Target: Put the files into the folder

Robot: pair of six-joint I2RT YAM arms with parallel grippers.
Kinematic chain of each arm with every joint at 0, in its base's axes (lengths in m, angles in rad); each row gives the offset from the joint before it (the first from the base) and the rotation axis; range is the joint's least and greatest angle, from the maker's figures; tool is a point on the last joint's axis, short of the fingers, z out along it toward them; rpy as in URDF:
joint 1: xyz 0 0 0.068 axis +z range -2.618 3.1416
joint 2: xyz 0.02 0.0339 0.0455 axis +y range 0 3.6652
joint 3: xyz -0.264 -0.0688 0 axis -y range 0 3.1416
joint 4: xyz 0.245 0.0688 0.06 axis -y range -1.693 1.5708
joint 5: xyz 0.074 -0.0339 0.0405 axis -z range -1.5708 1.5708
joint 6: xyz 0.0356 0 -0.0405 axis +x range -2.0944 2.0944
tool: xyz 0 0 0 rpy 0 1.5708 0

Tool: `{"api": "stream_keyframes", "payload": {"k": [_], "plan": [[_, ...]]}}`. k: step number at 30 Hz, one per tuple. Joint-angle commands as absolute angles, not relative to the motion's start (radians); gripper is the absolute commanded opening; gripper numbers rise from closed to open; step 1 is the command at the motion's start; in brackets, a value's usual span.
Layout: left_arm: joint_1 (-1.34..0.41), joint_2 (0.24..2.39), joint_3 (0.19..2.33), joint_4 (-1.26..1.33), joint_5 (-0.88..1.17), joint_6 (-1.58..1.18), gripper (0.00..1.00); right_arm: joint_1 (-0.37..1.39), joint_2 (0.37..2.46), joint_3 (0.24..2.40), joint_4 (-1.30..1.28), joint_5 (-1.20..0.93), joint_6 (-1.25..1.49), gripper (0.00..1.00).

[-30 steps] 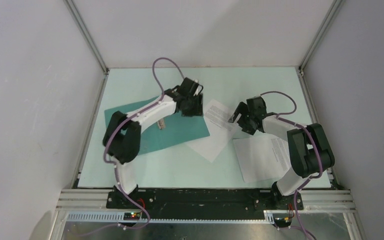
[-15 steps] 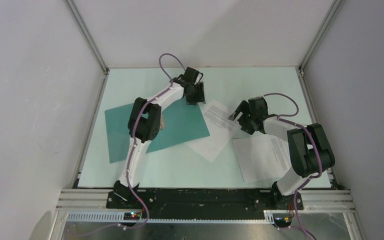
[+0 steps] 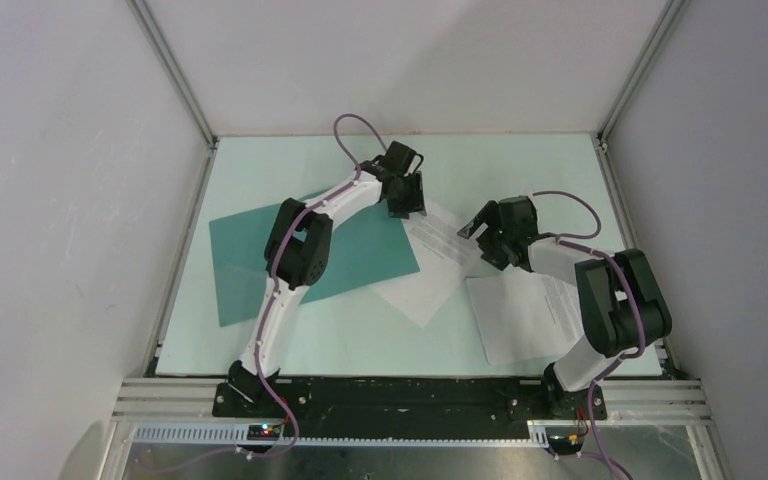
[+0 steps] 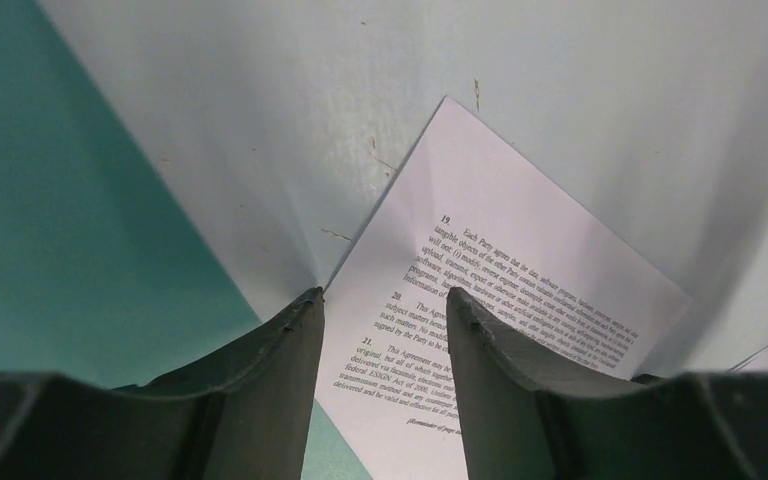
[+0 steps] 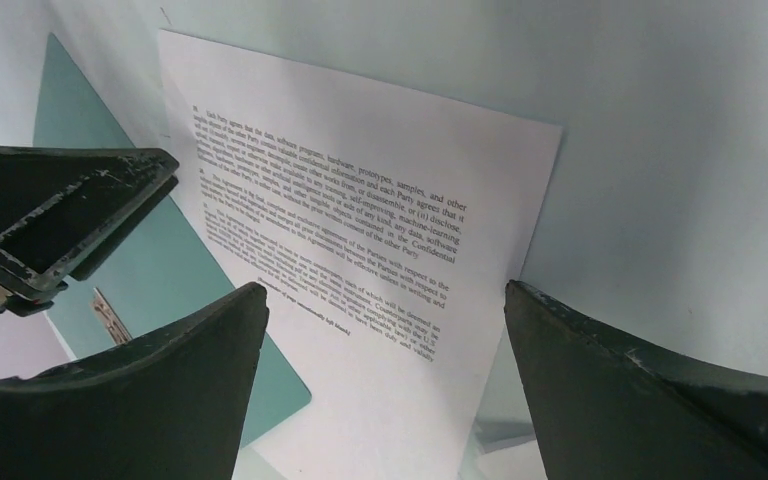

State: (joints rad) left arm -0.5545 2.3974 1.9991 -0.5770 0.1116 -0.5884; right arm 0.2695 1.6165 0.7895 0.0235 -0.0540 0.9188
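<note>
- The folder (image 3: 245,262) lies flat and open on the left half of the table (image 3: 520,165), with its long side slanted. A small metal clip (image 5: 110,315) sits on its inner face.
- The left arm reaches across the folder, and the left tool (image 3: 407,200) hangs just past the folder's far right corner.
- In the left wrist view, the left tool (image 4: 385,300) has its fingers partly spread with nothing between them. The tips sit over the left edge of the first sheet (image 4: 520,270), where that edge meets the folder (image 4: 60,220).
- The first sheet (image 3: 430,270) lies flat at the middle of the table, turned like a diamond, with its printed text at the far end. It touches the folder's right corner; which one lies on top I cannot tell.
- The right tool (image 3: 475,230) hovers over the first sheet's right side. Its fingers are spread wide and grip nothing (image 5: 385,290).
- The second sheet (image 3: 520,320) lies flat at the near right, partly under the right arm and well apart from the folder.
</note>
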Motion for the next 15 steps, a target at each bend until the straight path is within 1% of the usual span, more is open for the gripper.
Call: {"api": "stream_keyframes", "payload": {"k": [1,10,15], "plan": [[-0.556,2.412,2.006,-0.628,0.133,-0.688,0.54,0.267,1.689,0.758,0.036,-0.076,0.943,0.94],[-0.561,2.429,1.999,-0.627,0.200,-0.730,0.52,0.294,1.734,0.759,0.136,-0.160,0.972,0.93],[-0.561,2.426,1.997,-0.626,0.219,-0.736,0.52,0.294,1.717,0.759,0.153,-0.191,0.967,0.89]]}}
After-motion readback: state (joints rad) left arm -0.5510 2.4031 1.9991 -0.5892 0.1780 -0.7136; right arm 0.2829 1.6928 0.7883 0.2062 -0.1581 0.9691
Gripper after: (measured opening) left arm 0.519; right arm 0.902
